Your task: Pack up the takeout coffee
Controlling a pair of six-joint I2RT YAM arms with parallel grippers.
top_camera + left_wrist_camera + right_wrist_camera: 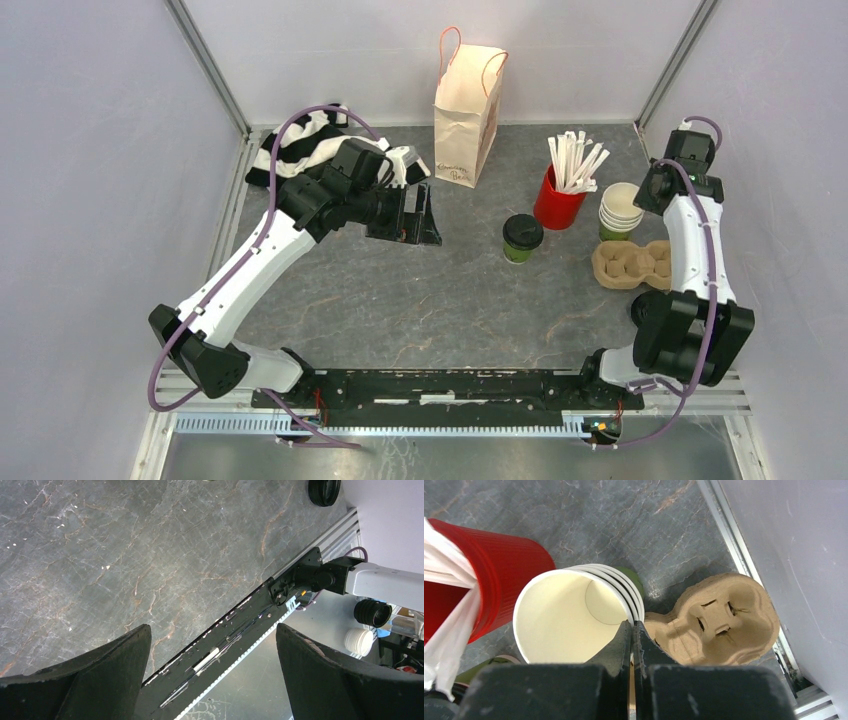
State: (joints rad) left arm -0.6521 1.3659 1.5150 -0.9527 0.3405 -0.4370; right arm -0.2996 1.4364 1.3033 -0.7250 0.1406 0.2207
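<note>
— How far along was the packing?

— Hardly begun, I'd judge. From the left: my left claw (405, 222) hung spread wide over the bench (400, 310) toward its far left corner, holding nothing. The paper bag (468, 110) stood upright at the far edge. One lidded coffee (522, 237) stood on the bench right of centre, in no holder. The pulp carrier (632, 265) lay by the right edge, and the pockets I could see were bare.

— And your right claw?

— My right claw (632, 628) was pressed together at the rim of the stacked cups (574, 615), beside the red cup (499, 575) of sticks. Whether it pinched the paper wall I couldn't tell. Those cups were for the coffee, and I reckoned it was all left to seat and bag.

— Did the views differ?

— Yes. Only the overhead view showed the bag. The left wrist view showed a stack of round black lids (324, 490) near the bench's near right corner; overhead, my right arm mostly hid it. The right wrist view alone showed that claw's tips meeting, and one carrier pocket up close.
</note>
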